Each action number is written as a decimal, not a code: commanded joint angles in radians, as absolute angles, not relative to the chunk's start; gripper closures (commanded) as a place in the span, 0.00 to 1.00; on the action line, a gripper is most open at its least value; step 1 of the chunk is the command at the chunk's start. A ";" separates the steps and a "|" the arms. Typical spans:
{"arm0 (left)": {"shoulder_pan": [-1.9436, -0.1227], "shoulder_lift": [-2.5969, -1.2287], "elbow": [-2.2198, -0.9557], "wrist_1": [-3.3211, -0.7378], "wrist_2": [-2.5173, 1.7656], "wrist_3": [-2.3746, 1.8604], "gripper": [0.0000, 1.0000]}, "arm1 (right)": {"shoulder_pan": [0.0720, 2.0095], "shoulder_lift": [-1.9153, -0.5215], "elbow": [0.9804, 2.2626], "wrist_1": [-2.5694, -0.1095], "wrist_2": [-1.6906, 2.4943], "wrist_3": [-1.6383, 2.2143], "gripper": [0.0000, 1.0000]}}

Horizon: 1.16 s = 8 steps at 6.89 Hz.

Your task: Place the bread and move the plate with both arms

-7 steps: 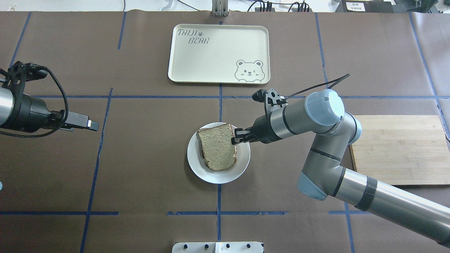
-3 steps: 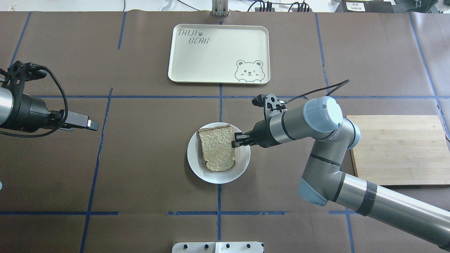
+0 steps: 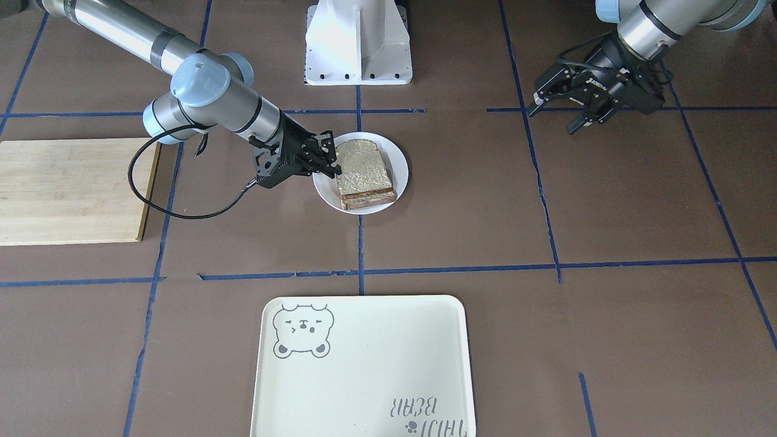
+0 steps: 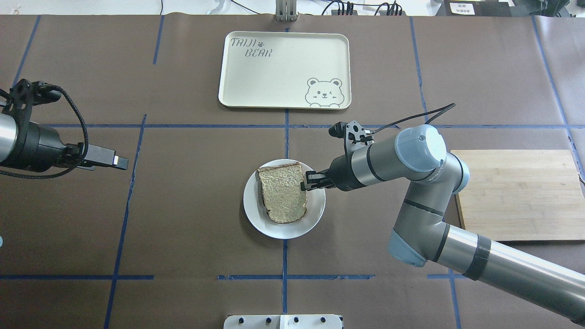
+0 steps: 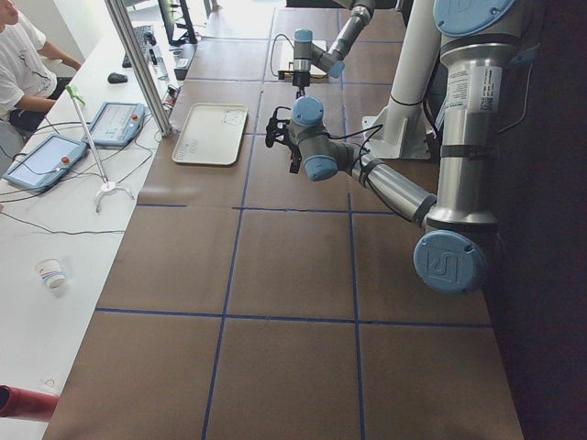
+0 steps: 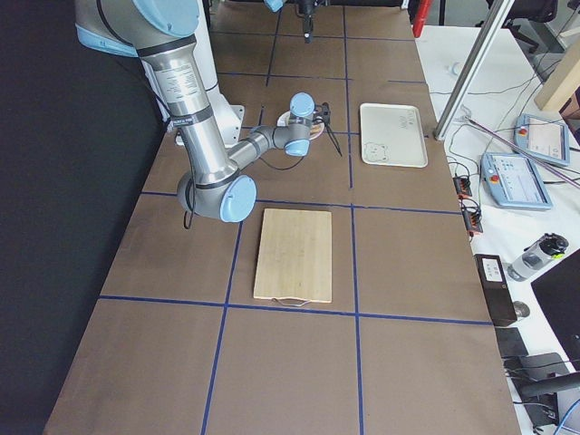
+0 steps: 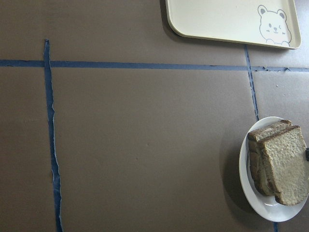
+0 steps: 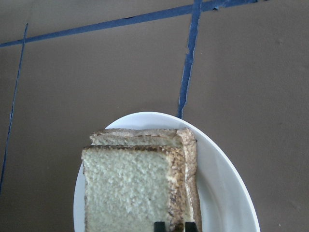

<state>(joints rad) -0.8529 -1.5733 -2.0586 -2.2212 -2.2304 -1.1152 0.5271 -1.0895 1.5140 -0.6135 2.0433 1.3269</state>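
Note:
The bread (image 4: 283,194) lies flat on a second, like slice (image 8: 140,137) on the small white plate (image 4: 256,214) at the table's middle. My right gripper (image 4: 303,183) reaches in from the right, low over the plate's rim. Its fingertips stand close together with the top slice's crust edge between them, as the right wrist view (image 8: 175,226) shows. In the front-facing view that gripper (image 3: 332,159) touches the bread (image 3: 363,167). My left gripper (image 3: 552,118) is open and empty, hovering far to the left of the plate (image 3: 400,167).
A cream bear tray (image 4: 283,68) lies at the far middle of the table. A wooden cutting board (image 4: 516,192) lies at the right, beside my right arm. The white pedestal base (image 3: 358,42) stands at the near edge.
The bread's raised right edge has come down, and the slice now lies flat on the lower slice. My right gripper stays at its edge. The left arm has not moved.

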 commanded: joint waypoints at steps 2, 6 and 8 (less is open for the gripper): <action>-0.815 -1.581 -2.045 -2.220 -2.221 -1.176 0.00 | 0.554 -1.091 1.531 -0.615 2.052 1.330 0.01; -0.522 -1.788 -1.878 -2.332 -1.937 -1.635 0.01 | 0.694 -1.317 1.727 -0.682 2.097 1.342 0.00; -0.370 -1.792 -1.826 -2.522 -1.687 -1.802 0.03 | 0.762 -1.425 1.872 -0.864 2.098 1.338 0.00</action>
<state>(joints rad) -0.4407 -1.7843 -1.8555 -2.4198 -1.8055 -1.7083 0.7216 -1.3603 1.7917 -0.7727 2.0969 1.3409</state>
